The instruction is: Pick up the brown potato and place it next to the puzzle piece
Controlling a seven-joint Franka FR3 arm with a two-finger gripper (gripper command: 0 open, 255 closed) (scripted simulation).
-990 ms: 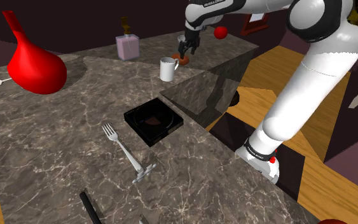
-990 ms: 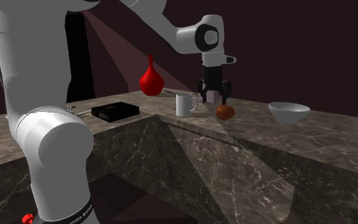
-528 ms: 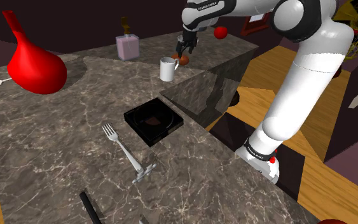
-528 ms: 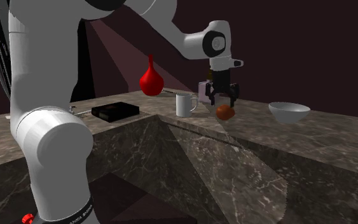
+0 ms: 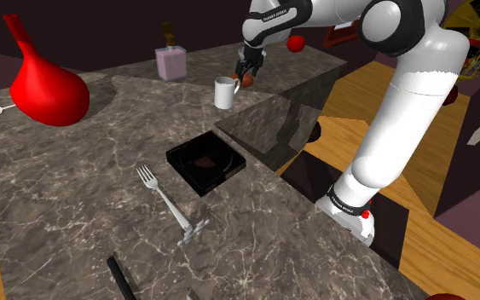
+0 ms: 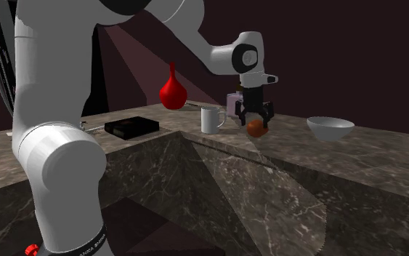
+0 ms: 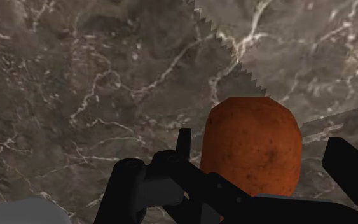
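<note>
Brown potato (image 7: 250,149) sits on the marble counter (image 7: 107,76), near the white mug (image 6: 211,118). Gripper (image 6: 257,121) unclenched, fingers straddling the potato, not clasping. Advice: centre it, seat low, close evenly, since the rounded skin may squirt sideways

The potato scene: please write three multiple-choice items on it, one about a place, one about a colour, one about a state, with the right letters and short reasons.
1. In the second exterior view, where does the white mug stand?
A) left of the potato
B) right of the potato
C) on top of the potato

2. What colour is the big vase?
A) green
B) white
C) red

3. What is the state of the gripper?
A) shut on the mug
B) open, a finger on either side of the potato
C) shut on nothing, far from the potato

Answers:
1 A: the mug stands toward that view's left.
2 C: the vase is plainly red.
3 B: the wrist view shows a gap beside the potato.
</note>
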